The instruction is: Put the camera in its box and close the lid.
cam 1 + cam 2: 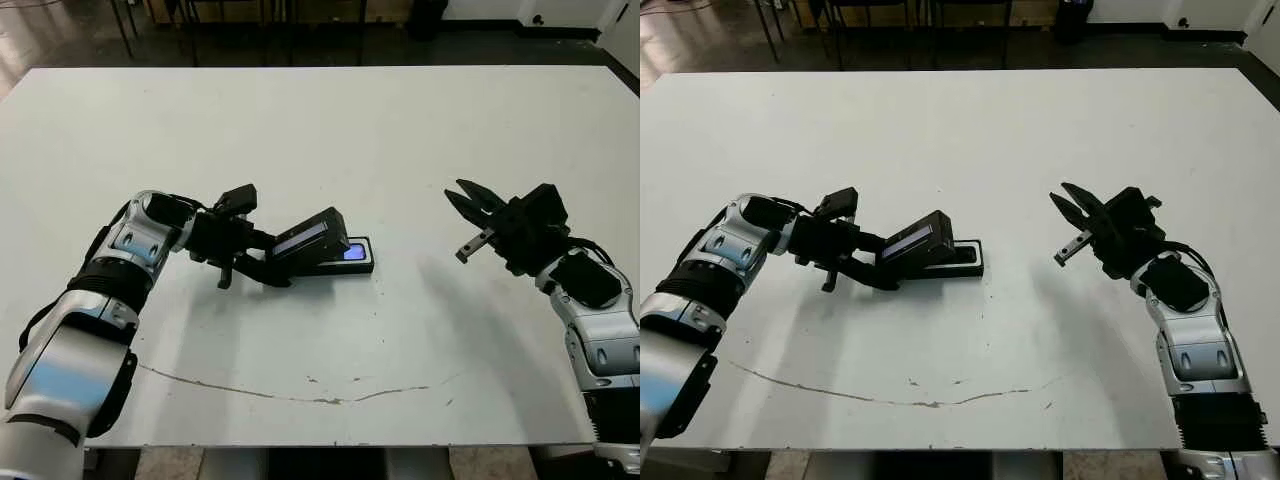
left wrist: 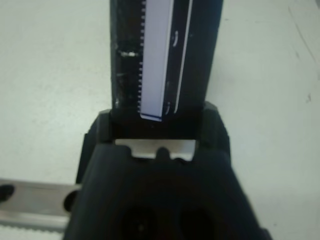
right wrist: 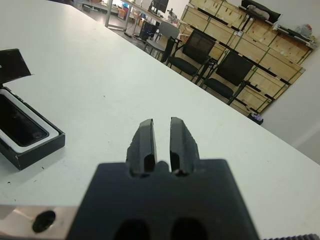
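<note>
Holding the lid (image 1: 308,240) by one short end, the left gripper (image 1: 262,262) is squeezing it between its two fingers. The lid is tilting up, with its pale strip facing up, and its far end is hanging over the box (image 1: 352,262). The box is sitting on the table (image 1: 330,120) just past the gripper's tips. The camera (image 3: 19,126) is already lying inside the box, and its small blue screen is showing at the far end.

The right gripper (image 1: 468,222) is waiting well off to the side. Its fingers are spread a little and it is holding nothing.

I think a few things could go wrong. The lid is slanting, so it could come down crooked and catch on a wall of the box. Pushing then could slide the box away, because nothing is holding it. The lid could also slip, since only its end is being pinched.

Counting: one camera, one box, one lid, two grippers.
</note>
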Motion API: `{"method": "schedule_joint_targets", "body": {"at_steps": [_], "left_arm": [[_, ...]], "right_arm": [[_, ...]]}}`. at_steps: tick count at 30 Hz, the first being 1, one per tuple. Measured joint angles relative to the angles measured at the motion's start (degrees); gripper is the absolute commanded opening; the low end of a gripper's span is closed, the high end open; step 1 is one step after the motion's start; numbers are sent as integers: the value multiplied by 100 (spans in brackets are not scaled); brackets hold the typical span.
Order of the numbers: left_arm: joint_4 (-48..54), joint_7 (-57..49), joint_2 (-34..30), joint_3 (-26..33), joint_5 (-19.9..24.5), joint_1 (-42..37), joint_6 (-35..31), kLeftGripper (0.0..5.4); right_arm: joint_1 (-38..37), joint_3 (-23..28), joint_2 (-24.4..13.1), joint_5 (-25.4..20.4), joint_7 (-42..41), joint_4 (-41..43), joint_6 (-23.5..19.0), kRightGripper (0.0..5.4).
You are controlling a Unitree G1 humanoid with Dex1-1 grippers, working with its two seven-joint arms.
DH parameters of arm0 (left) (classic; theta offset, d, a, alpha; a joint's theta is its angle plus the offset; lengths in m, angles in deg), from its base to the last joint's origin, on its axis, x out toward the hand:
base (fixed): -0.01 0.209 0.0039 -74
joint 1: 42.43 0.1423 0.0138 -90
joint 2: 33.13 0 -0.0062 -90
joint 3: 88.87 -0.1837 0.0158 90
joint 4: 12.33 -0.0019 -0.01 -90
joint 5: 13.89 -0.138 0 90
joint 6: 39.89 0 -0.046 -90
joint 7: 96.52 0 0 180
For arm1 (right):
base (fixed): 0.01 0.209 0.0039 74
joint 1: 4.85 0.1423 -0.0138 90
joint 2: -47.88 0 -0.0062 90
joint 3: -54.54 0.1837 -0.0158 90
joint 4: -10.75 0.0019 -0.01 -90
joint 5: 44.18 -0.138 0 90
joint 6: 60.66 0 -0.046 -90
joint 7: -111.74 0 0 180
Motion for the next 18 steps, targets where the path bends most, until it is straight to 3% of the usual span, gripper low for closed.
{"method": "schedule_joint_targets", "body": {"at_steps": [18], "left_arm": [[24,-503,57,-38,-48,58,-64,111]], "right_arm": [[-68,0,8,-1,4,99,-104,0]]}}
